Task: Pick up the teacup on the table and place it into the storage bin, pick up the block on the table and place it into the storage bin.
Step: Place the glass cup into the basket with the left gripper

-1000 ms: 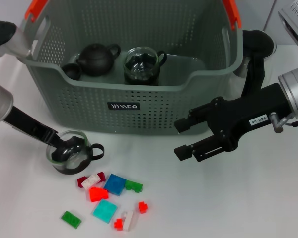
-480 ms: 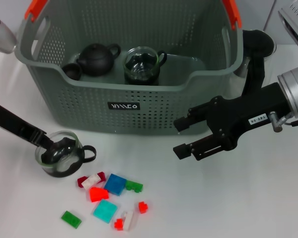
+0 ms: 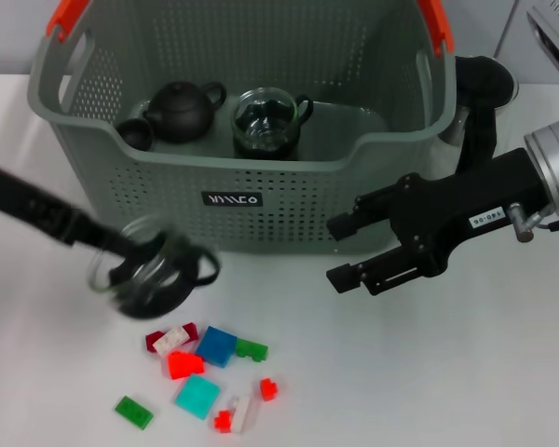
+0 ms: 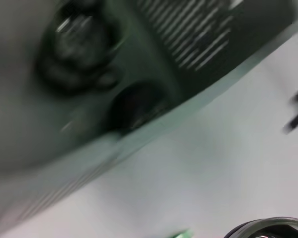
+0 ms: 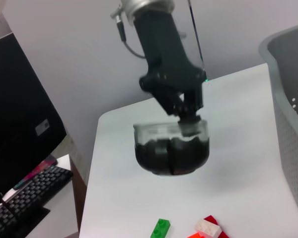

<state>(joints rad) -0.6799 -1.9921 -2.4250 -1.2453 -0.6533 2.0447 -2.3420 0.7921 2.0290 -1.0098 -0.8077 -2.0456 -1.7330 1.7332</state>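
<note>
My left gripper (image 3: 129, 253) is shut on the rim of a glass teacup (image 3: 154, 277) with a dark inside, held in front of the storage bin (image 3: 252, 160), left of its black label (image 3: 231, 198). The right wrist view shows the teacup (image 5: 171, 151) hanging clear of the table from the left gripper (image 5: 189, 125). Loose blocks (image 3: 205, 365) lie on the table below the cup; a blue one (image 3: 217, 345) and a red one (image 3: 184, 363) are among them. My right gripper (image 3: 335, 251) is open and empty, right of the label.
Inside the bin stand a black teapot (image 3: 182, 110), a small black cup (image 3: 135, 133) and a glass cup (image 3: 265, 121). The bin has orange-red handle ends (image 3: 67, 13). A desk with a keyboard (image 5: 25, 198) lies beyond the table's edge.
The left arm has swung, carrying the teacup first left, then right and up off the table. The right gripper has hardly moved.
</note>
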